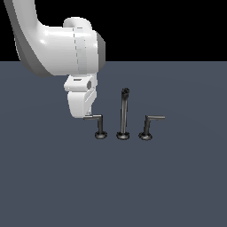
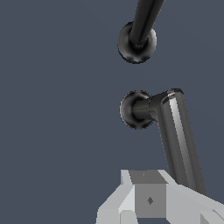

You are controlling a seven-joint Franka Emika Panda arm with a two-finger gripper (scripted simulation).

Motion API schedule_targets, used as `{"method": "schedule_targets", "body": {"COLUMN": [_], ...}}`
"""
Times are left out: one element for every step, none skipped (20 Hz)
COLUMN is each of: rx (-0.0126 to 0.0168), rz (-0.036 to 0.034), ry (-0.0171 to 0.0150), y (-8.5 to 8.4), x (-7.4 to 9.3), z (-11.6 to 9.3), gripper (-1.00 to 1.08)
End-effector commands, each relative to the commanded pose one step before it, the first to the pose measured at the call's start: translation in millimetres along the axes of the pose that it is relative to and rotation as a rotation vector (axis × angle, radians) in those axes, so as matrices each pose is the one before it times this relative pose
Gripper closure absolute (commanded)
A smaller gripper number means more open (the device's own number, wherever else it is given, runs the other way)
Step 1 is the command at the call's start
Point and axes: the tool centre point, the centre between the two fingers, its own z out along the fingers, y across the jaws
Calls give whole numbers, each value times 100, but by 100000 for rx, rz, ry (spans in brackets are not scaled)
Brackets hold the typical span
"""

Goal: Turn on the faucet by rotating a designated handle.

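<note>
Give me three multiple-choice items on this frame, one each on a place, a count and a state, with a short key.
1. Where does the gripper stand?
A. at the free end of the arm of the designated handle, on the exterior view's left
B. over the tall central spout
C. at the twin lever on the exterior view's right

2. How many round bases does the faucet stand on?
A. two
B. three
C. four

3. How does the designated handle's post stand?
A. leaning
B. lying flat
C. straight upright

Key: 1 A, the white fingers meet the tip of that lever's arm in the exterior view. 2 B, three bases sit in a row there. 3 C, its post rises vertically, as does the twin lever's post.
</note>
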Motion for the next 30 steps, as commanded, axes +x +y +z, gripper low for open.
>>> {"method": "schedule_targets", "body": {"rx": [-16,-57,-57,-65,-46,-65,-57,-65,-57,-56,-65,-56,-56,-65,-56,-65,0,861,-61,-86,-61,-61,-86,-61,-61,-86,-61,-61,-86,-61], "rz": [0,-62,-62,-72,-51,-72,-62,-72,-62,-62,-72,-62,-62,-72,-63,-73,0,27,-5,-7,-5,-5,-8,-6,-6,-8,-6,-6,-9,-7], "ry": [-34,10,10,11,8,11,10,11,9,9,10,9,8,9,8,8,0,-477,32,45,32,32,45,32,32,45,32,32,45,32], "y": [8,338,339,341,342,344,345,346,347,348,350,350,351,353,353,354,0,-759,226,224,227,227,225,227,228,226,228,228,226,227], "x": [-7,47,48,43,54,43,49,44,49,50,45,50,50,45,50,45,0,-214,334,333,336,337,335,338,339,337,340,341,339,343], "z": [0,-1,-1,3,-8,3,-2,2,-3,-3,2,-3,-3,1,-4,0,0,2,-7,8,-7,-7,7,-7,-7,6,-7,-8,6,-8], "gripper": [108,108,108,108,108,108,108,108,108,108,108,108,108,108,108,108,108,108,108,108,108,108,108,108,108,108,108,108,108,108]}}
